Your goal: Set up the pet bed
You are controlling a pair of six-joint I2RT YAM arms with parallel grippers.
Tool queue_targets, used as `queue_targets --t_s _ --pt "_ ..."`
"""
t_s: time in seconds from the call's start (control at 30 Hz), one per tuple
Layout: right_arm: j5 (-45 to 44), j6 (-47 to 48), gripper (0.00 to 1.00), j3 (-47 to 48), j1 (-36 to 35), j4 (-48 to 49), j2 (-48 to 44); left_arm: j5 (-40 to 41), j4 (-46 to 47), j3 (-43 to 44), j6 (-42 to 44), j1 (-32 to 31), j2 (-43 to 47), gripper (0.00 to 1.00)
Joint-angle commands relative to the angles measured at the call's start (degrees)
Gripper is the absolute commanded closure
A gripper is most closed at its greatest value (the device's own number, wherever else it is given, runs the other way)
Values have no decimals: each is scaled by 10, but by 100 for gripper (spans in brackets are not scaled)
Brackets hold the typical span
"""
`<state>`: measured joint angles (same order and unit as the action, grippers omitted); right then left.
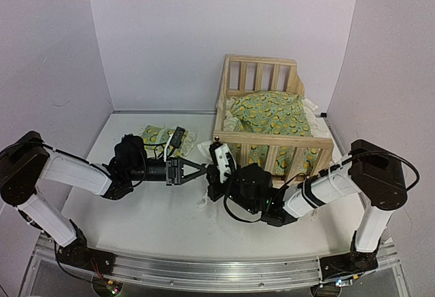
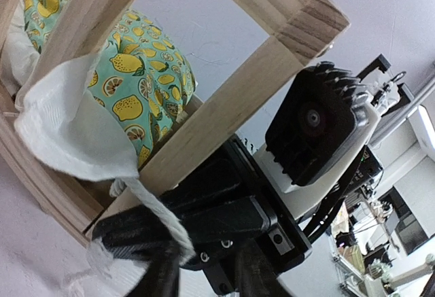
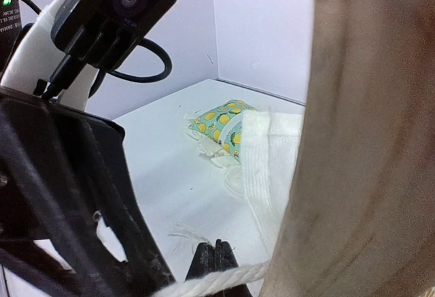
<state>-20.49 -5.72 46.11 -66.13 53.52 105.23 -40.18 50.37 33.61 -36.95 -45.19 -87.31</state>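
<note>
Two grippers meet at the front-left corner of the pale pine slatted pet bed [image 1: 272, 141], back right on the table, with the lemon-print ruffled cushion [image 1: 272, 113] inside. Our left gripper [image 1: 198, 169] stands slightly parted by the white twisted cord [image 2: 160, 208]; our right gripper [image 3: 214, 256] is clenched. We judge the cord tie is being worked on. Next, the small matching pillow [image 1: 160, 136] on the table needs lifting in.

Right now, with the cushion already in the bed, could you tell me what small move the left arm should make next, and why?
Probably draw the left fingers back from the bed corner and toward the pillow. They stand open, the cushion already lies in the bed, and the pillow lies apart on the table to the bed's left.
</note>
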Motion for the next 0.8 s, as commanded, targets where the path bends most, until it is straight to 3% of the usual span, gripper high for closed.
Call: queue_targets --t_s 0.0,0.1,0.2,0.3,0.4,0.5,0.57,0.67,0.77 --pt "6 10 100 1 27 102 -10 16 -25 -17 1 10 59 55" --pt "23 10 100 -4 32 106 -12 78 -103 -37 26 14 127 34" --pt "41 8 100 -8 35 108 -13 110 -123 -71 48 31 188 26" --pt "60 2 100 -11 38 110 -11 125 -112 -95 123 36 193 24" --pt "81 -3 100 -12 40 110 -10 131 -25 -109 177 36 143 26" --pt "95 -7 100 -15 42 109 -13 97 62 -111 251 42 88 36" --pt "103 -9 100 -16 43 109 -15 61 99 -114 348 46 62 42" --pt "120 -13 100 -14 49 101 -19 26 149 -122 455 46 28 38" --pt "130 -12 100 -14 51 92 -23 -23 149 -76 471 72 -31 36"
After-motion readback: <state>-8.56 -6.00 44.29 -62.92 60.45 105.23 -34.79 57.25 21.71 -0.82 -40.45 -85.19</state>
